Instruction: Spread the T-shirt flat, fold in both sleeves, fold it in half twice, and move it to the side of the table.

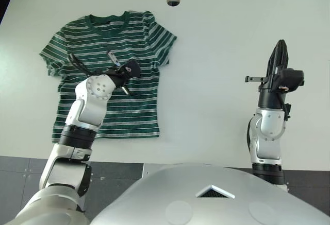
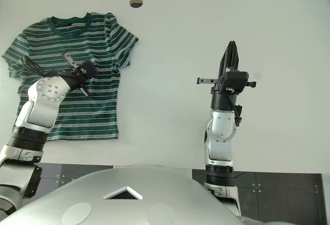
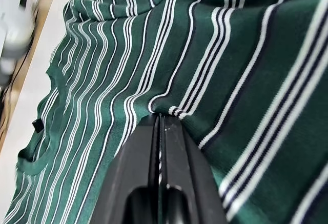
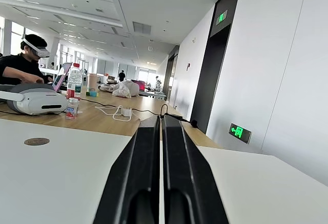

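A green T-shirt (image 1: pixel 131 34) with white stripes lies spread face up on the left half of the white table (image 1: pixel 216 45), collar toward the far edge. My left gripper (image 1: pixel 71 56) reaches over the shirt's chest to the seam of its left sleeve. In the left wrist view its fingers (image 3: pixel 154 147) are pressed together with a small fold of the striped cloth (image 3: pixel 172 110) caught at the tips. My right gripper (image 2: pixel 232 45) points forward, roughly level, over bare table on the right, well away from the shirt, shut with nothing in it (image 4: pixel 160 119).
A round cable hole (image 1: pixel 173 0) sits in the table beyond the shirt's collar. Bare white tabletop stretches between the shirt and the right arm. The near table edge (image 1: pixel 206 158) runs just below the shirt's hem.
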